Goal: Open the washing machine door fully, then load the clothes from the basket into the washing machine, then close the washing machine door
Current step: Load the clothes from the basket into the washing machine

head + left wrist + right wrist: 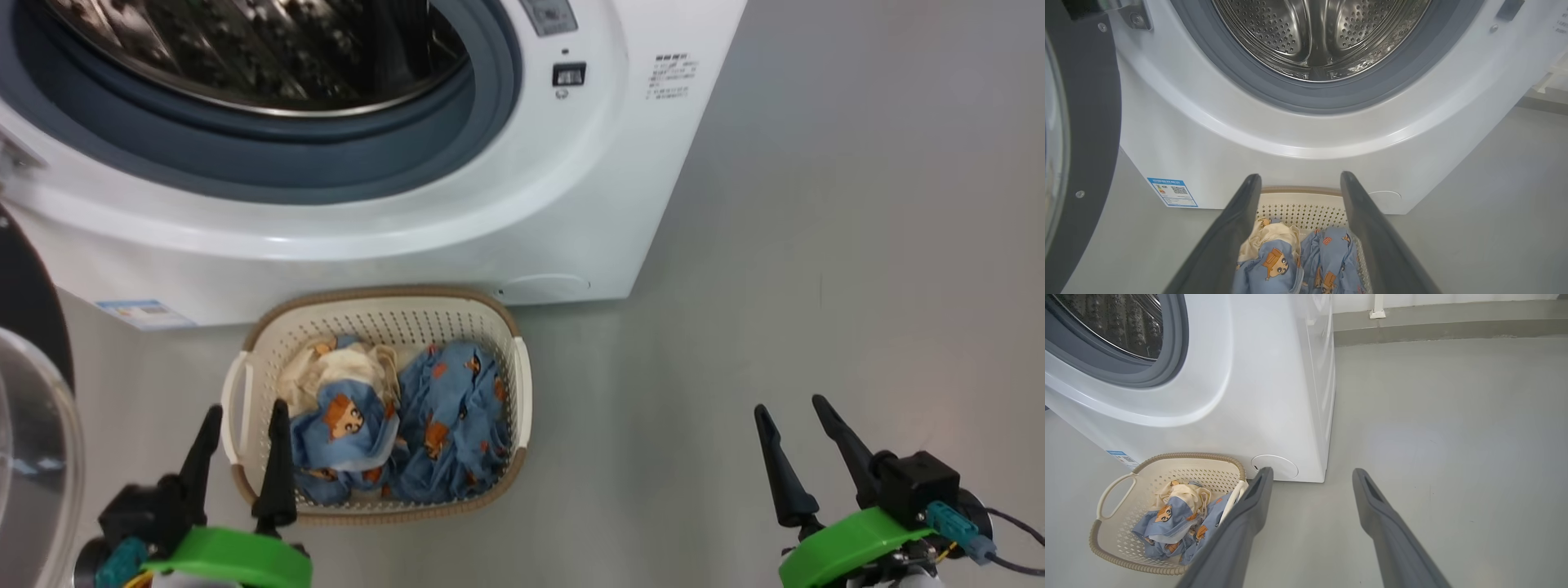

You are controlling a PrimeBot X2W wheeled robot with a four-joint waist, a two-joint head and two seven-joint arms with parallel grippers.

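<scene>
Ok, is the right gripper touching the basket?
Apart. The head view shows a wide stretch of floor between the right gripper and the basket; its open fingers hold nothing.

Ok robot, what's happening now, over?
Left gripper, right gripper open, empty. Light-blue cartoon-print clothes in cream perforated plastic basket. Round black-rimmed glass door open. Nothing blocking steel drum.

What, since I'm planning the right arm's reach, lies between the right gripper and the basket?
Only bare grey floor separates the right gripper from the basket, as the head view shows.
</scene>
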